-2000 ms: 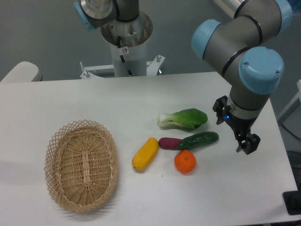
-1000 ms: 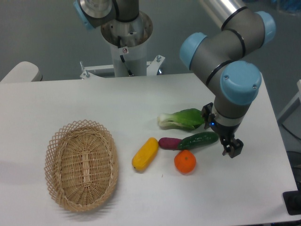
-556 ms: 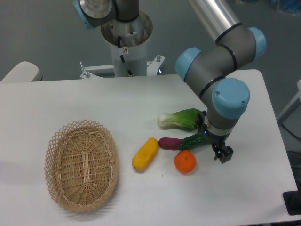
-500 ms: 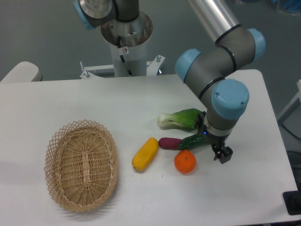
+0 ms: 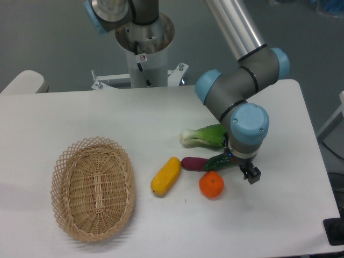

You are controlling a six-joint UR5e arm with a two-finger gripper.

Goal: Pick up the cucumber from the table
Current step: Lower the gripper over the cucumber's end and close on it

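- Dark green glossy cucumber (image 5: 217,160) lies right of centre on the white table (image 5: 64,115), partly hidden by the wrist.
- Short purple eggplant (image 5: 193,163) touches its left end; round orange (image 5: 211,184) below; leafy bok choy (image 5: 207,135) above.
- Black two-finger gripper (image 5: 243,167) over its right end; finger spread and grasp cannot be told.

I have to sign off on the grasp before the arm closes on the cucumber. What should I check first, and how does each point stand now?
1. Tool over the cucumber's right end: ok.
2. Jaws open around it: cannot tell, wrist hides them.
3. Eggplant clear of cucumber: not ok, ends touch.
4. Orange clear: not ok, very close below.
5. Bok choy clear: cannot tell, arm overlaps it.
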